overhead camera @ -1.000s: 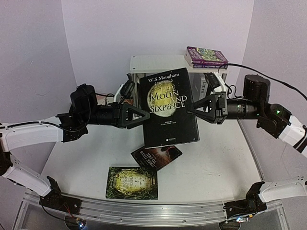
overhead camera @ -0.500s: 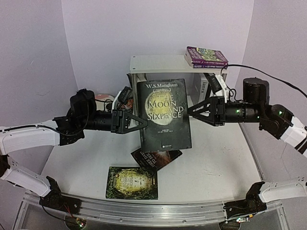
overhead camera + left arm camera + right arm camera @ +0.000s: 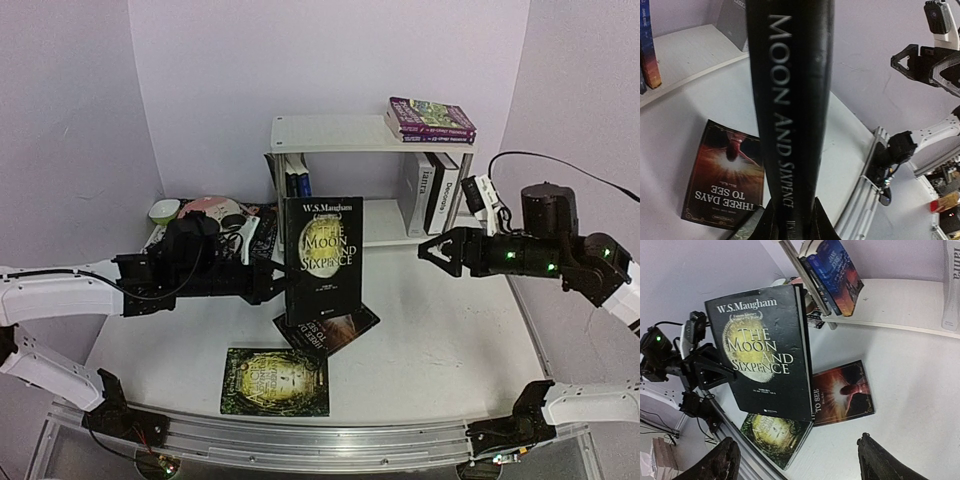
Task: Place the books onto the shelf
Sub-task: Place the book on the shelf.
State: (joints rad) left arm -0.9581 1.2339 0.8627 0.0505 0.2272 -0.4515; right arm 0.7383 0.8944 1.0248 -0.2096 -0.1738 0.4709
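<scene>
**Grip check**

Recorded green book (image 3: 275,382) and red book (image 3: 327,328) flat on table (image 3: 450,340), nearest. Above those, black book (image 3: 322,255) clamped at spine in left gripper (image 3: 275,287), upright. Found right gripper (image 3: 432,252) spread wide, empty, apart from it. Shelf (image 3: 330,133) stood behind.

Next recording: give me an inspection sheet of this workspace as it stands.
Surface: white table, two books lying flat: Three Days to See, green book.
Job's things: black book held upright; shelf holds several books, purple books on top.
Clutter: dishes, rear left.
Grippers: left gripper, fingers shut on black book's spine; right gripper open, holding nothing.
Cables: black cable arcs behind right arm.
Surroundings: plain walls.
</scene>
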